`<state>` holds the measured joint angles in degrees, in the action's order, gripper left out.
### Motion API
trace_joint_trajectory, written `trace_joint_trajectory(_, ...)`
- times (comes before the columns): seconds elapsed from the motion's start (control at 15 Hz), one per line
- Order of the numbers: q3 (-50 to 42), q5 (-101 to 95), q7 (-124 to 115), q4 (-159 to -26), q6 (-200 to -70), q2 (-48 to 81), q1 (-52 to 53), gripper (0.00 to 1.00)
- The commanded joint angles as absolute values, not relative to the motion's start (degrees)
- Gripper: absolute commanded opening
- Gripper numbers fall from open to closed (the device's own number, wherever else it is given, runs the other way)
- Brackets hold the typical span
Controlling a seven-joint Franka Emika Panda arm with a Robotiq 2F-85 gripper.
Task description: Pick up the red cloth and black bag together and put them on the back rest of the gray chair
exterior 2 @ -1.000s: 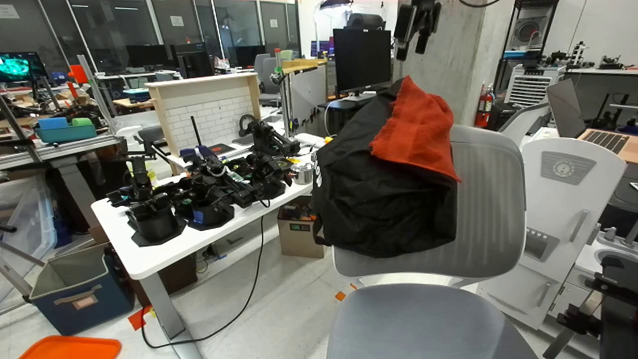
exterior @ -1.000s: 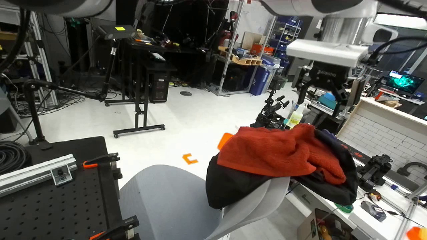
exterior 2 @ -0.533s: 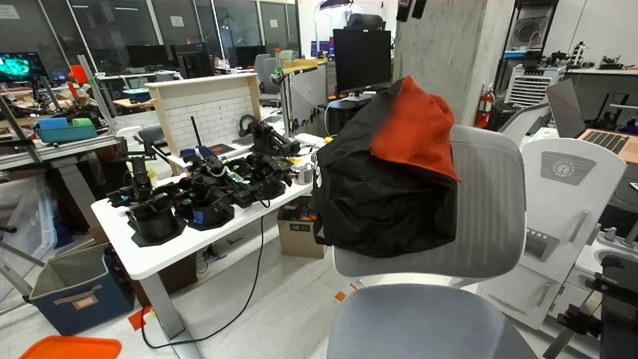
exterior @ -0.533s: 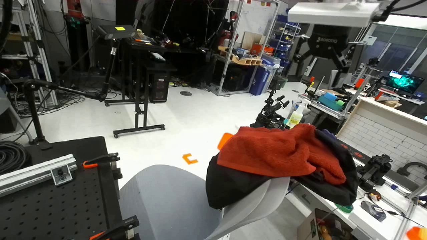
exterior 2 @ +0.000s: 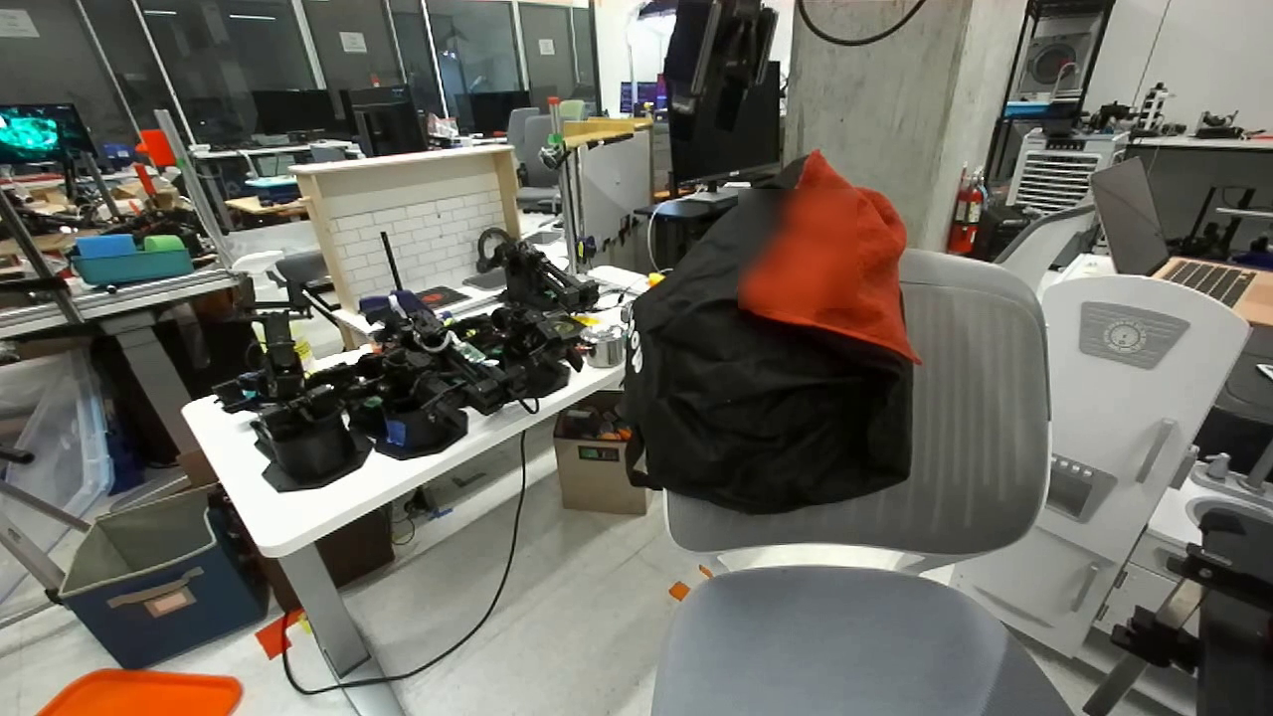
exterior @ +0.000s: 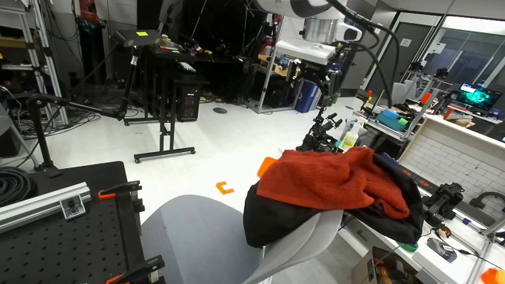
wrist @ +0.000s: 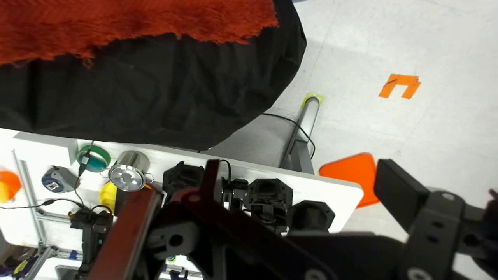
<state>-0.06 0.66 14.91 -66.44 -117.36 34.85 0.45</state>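
Observation:
The red cloth lies on top of the black bag. Both drape over the back rest of the gray chair, the bag hanging down the front of it. In an exterior view the red cloth covers the top of the black bag. My gripper is up in the air beyond the pile, apart from it. In the wrist view the gripper is open with nothing between its fingers. There the red cloth and black bag show at the top left.
A white table with several small black robot arms stands beside the chair. A black perforated table with clamps is at the seat's side. A white toy fridge stands behind the back rest. An orange tray lies on the floor.
My gripper rose, then moved away from above the pile, leftward in both exterior views. The cloth and bag stay as they were on the back rest.

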Motion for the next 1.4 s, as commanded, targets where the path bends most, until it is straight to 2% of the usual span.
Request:
trace_joint_trajectory(0.0,-2.28,-6.73,3.95,-80.48,-129.48,28.88,5.59,1.00)
trace_joint_trajectory(0.53,-2.94,-19.46,-12.69,-104.93,-138.78,21.90,12.19,1.00)
trace_joint_trajectory(1.2,-2.75,-29.89,-25.79,-138.71,-151.26,10.07,14.80,1.00)
trace_joint_trajectory(1.33,-2.71,-32.71,-28.46,-142.04,-153.30,9.11,14.73,1.00)
